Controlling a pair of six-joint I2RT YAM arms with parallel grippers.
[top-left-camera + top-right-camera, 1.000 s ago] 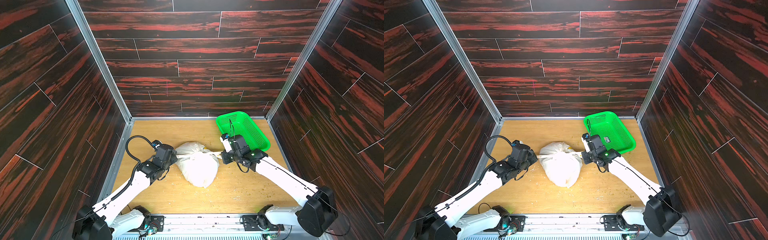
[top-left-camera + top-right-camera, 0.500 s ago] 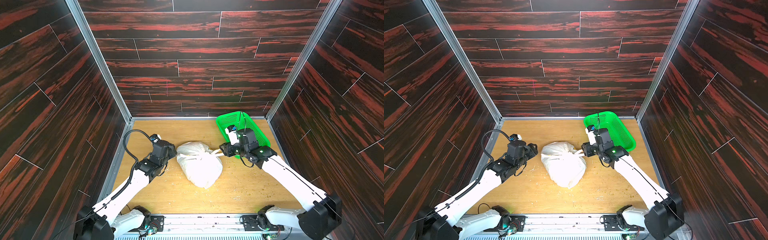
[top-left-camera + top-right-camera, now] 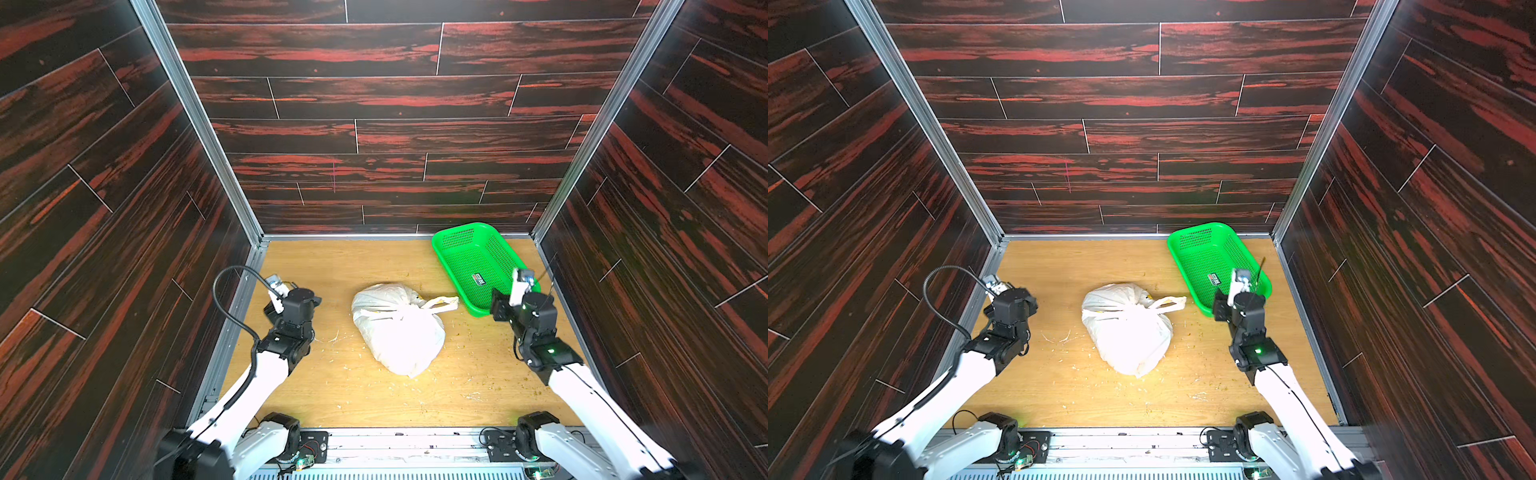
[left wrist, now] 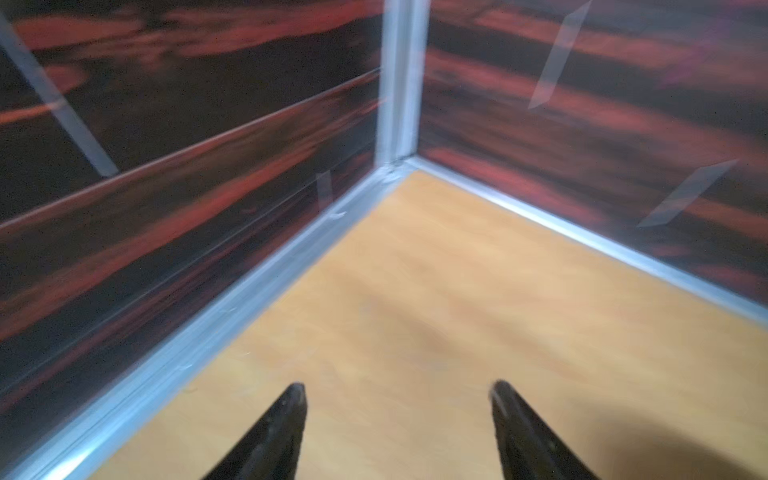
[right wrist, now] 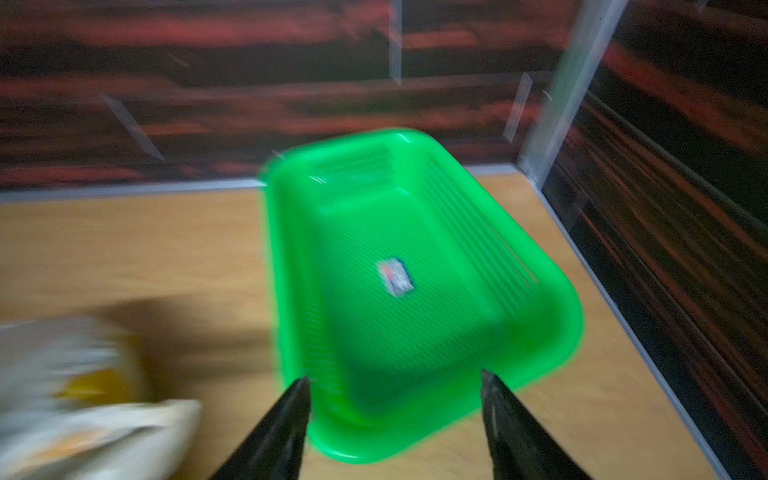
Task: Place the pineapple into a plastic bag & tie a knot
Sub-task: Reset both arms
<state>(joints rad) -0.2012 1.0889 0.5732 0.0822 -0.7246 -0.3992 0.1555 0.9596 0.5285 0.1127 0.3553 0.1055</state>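
We see the left gripper (image 4: pixel 399 390) with its two dark fingers spread wide and nothing between them. It is poised above the bare wooden table (image 4: pixel 436 299) and faces a corner of the dark-panelled enclosure. The right gripper (image 5: pixel 395 380) is spread apart as well and grips nothing. It points at the near end of the green mesh basket (image 5: pixel 415 332), where a small sticker (image 5: pixel 395 276) lies on the basket's floor, though this wrist view is blurred.

In both top views the two arms flank the plastic bag (image 3: pixel 399 340) (image 3: pixel 1129 336), each well apart from it. The white bag lies bulging in the middle of the table, between the arms, and we cannot see what fills it. The knot (image 3: pixel 398 315) (image 3: pixel 1134 309) sits bunched on the bag's upper side. One loop end (image 3: pixel 444 303) trails toward the basket and stops near its closest corner. The basket stands in the table's far right corner, beside the right arm. Pale scraps (image 3: pixel 345 338) are scattered on the wood around the bag.
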